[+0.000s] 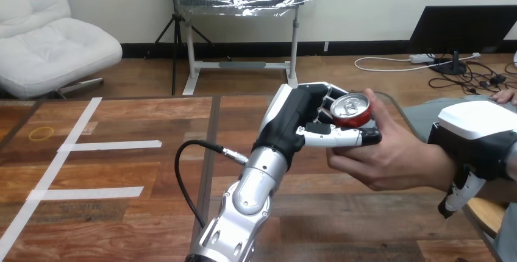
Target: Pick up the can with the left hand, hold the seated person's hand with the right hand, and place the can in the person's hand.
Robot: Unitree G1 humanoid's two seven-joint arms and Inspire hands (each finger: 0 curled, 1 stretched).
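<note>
Nearest, the silver forearm [253, 192] of the left arm is seen rising over the wooden table [140, 225] to the black-and-white left hand [295, 125]. Out at that hand's right side, the right hand [478, 137] is laid over the wrist of the person's open hand [381, 161]; whether a clasp is made there cannot be told.

The small red aluminium can with a silver top [350, 111] is gripped in the left hand, whose fingers are curled round its body, and it is tilted with its top toward the camera. It is held just over the person's palm, with the person's thumb standing just beyond it.

Part of the left hand appears to be lodged between can and palm. A release made before the can is borne by the palm is judged the main risk: tilted as it is, the can could roll off and drop to the table. The person's hand could also be pinched if the left hand is pressed lower. If the wrist is not steadied, the palm may drift from under the can.
</note>
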